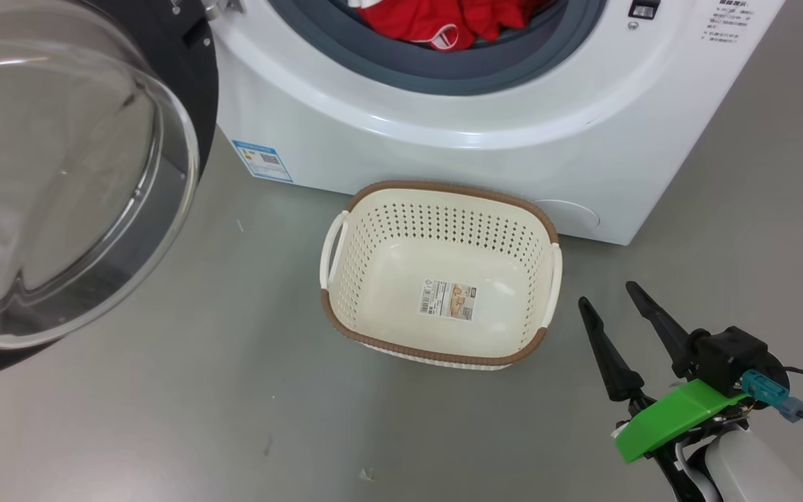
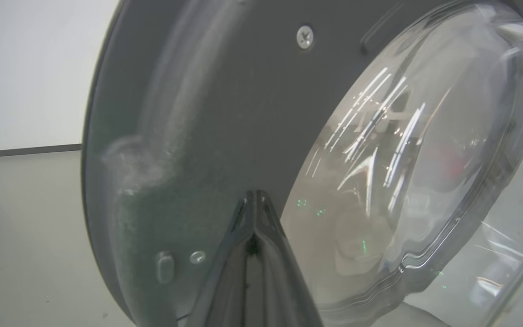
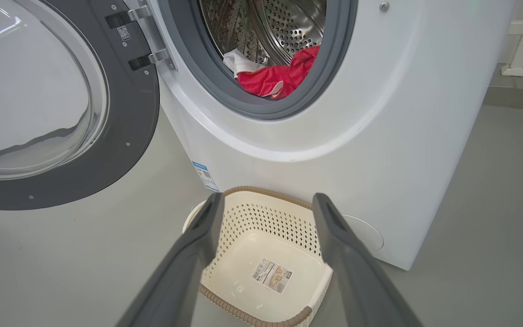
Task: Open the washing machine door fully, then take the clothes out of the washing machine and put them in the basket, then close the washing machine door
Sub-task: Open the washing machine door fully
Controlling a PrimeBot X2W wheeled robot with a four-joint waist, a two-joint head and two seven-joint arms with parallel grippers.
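Cropped by head view's left edge: large round door w/ glossy black ring & clear glass bowl [image 1: 60,174]. Lost past top edge, lower part tucked behind grey rubber gasket [image 1: 443,73]: heap of bright red & white clothes [image 1: 429,21]. Can't read print on paper label [image 1: 447,300] in cream perforated plastic basket [image 1: 443,187], nor blue-white sticker [image 1: 263,161] on big white front-loader washing machine [image 1: 485,160]. Can't tell whether left gripper [image 2: 254,195] touches door's ring.

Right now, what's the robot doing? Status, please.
Left gripper shut, tips at the open washing machine door. Right gripper open, empty, beside the basket. Clothes in the drum, basket empty. Nothing blocking.
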